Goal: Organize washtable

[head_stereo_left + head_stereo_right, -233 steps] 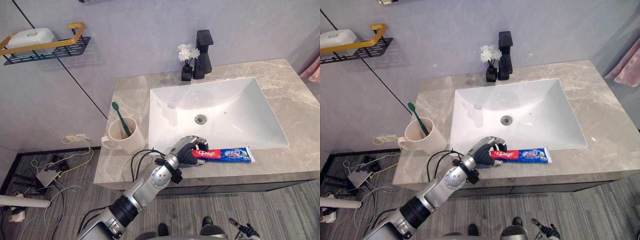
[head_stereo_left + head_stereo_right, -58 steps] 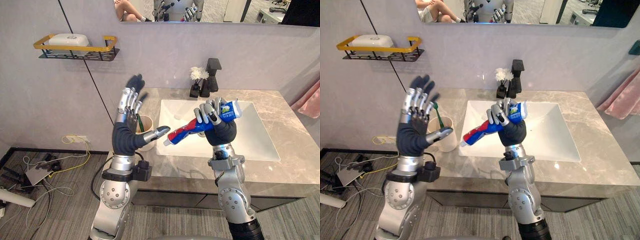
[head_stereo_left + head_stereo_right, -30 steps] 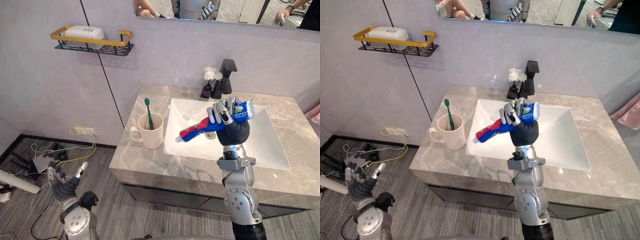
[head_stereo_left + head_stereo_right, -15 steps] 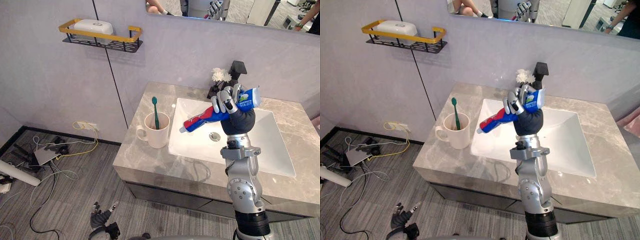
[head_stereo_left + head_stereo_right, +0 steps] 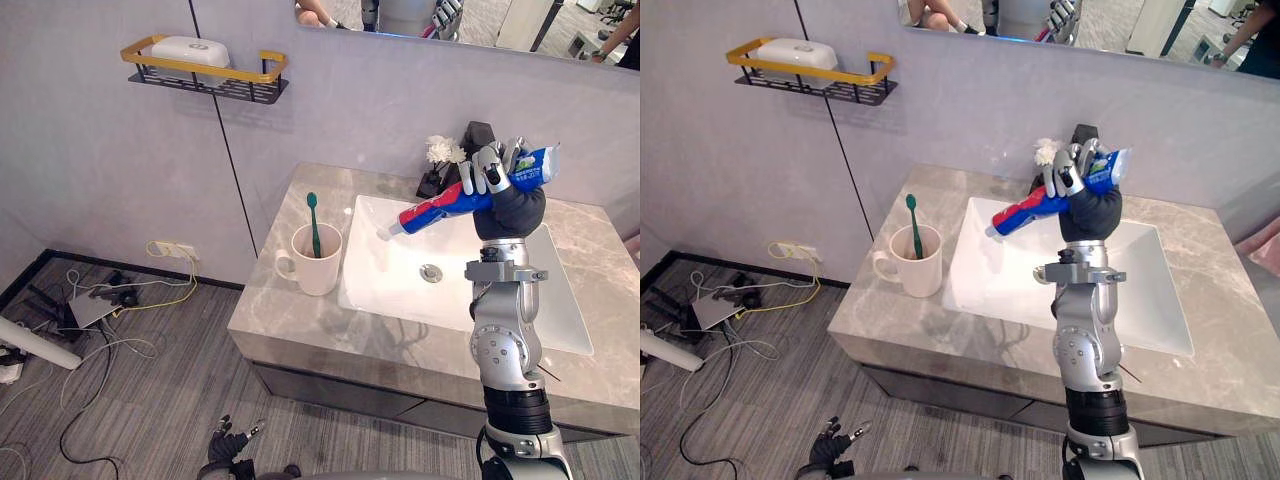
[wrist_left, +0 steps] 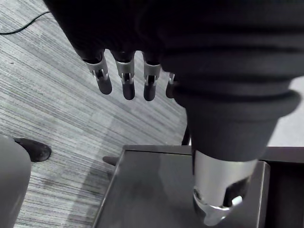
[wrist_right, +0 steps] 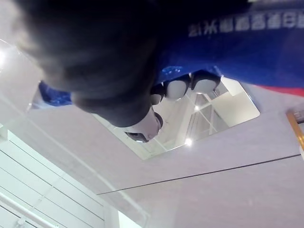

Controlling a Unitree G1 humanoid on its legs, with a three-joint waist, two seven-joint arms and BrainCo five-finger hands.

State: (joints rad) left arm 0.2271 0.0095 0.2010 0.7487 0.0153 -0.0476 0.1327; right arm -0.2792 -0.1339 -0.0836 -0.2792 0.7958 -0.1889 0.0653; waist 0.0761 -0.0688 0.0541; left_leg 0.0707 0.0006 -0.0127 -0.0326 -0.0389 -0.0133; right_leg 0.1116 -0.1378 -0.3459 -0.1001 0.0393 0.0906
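My right hand (image 5: pixel 507 203) is raised above the white sink (image 5: pixel 560 315), its fingers curled round a red and blue toothpaste tube (image 5: pixel 436 208) that slants down to the left, cap end lowest. In the right wrist view the tube (image 7: pixel 247 42) lies across the curled fingers (image 7: pixel 178 88). A cream mug (image 5: pixel 318 270) with a green toothbrush (image 5: pixel 313 222) in it stands on the grey marble counter (image 5: pixel 290 325), left of the sink. My left hand (image 6: pixel 124 80) hangs low over the floor, fingers straight and empty, and shows small at the bottom edge (image 5: pixel 830 445).
A black faucet (image 5: pixel 478 135) and a small vase of white flowers (image 5: pixel 437 152) stand behind the sink. A wall shelf (image 5: pixel 205 70) with a gold rail carries a white soap dish. Cables and a power strip (image 5: pixel 100 300) lie on the floor at left.
My right hand has carried the toothpaste tube up and to the right, further over the sink. The left hand has dropped from the lower left to the bottom edge.
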